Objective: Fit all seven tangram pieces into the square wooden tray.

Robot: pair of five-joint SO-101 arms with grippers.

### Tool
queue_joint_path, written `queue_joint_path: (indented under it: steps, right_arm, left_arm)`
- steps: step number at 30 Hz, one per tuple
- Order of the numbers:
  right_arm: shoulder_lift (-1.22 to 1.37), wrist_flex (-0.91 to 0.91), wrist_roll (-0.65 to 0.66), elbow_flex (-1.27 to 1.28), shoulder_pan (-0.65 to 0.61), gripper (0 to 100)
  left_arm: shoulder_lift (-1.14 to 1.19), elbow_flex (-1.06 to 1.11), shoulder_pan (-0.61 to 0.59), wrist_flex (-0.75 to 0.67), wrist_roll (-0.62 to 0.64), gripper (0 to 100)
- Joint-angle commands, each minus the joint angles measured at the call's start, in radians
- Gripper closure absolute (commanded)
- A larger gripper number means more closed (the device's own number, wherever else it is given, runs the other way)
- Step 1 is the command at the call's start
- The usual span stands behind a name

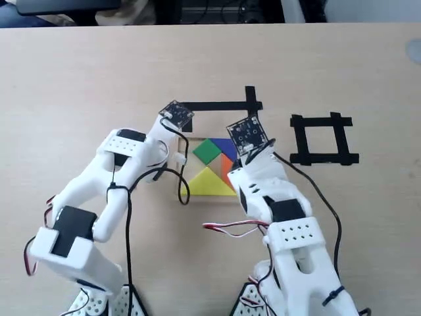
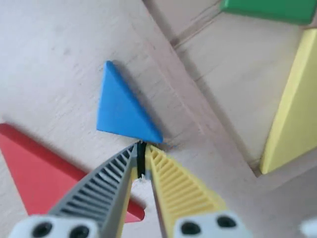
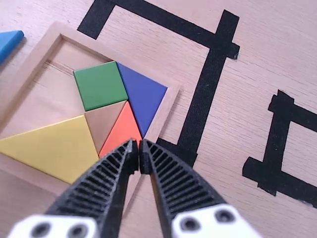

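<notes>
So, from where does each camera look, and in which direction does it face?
High view: fixed above the table, looking down on the tray, the left arm and the right arm.
Left wrist view: on the left arm, facing down past the left gripper at a blue triangle beside the tray.
Right wrist view: on the right arm, facing down past the right gripper at the tray and black tape.
Shared: both wrist views show the green square and yellow triangle.

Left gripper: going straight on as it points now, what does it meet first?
Probably the light blue triangle, lying on the table beside the tray rim; the left gripper nearly touches its corner.
</notes>
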Motion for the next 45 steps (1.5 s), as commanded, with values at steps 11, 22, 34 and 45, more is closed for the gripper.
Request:
queue_joint_path:
  steps: [11,22,34,45]
  right_arm:
    - [-0.016,-0.02,0.0,-0.007,0.006,98.6]
    - [-0.016,-0.02,0.0,-0.007,0.006,98.6]
    - [-0.016,-0.041,0.0,0.004,0.005,98.6]
    - [-0.016,-0.04,0.055,0.007,0.003,98.6]
  left_arm:
    - [0.169,-0.294,0.065,-0.014,0.077,97]
    - [0.055,-0.526,0.047,0.244,0.078,97]
    - [0.212,-0.76,-0.117,0.666,-0.796,79]
    - [0.491,-1.164,-0.117,0.609,-0.615,81]
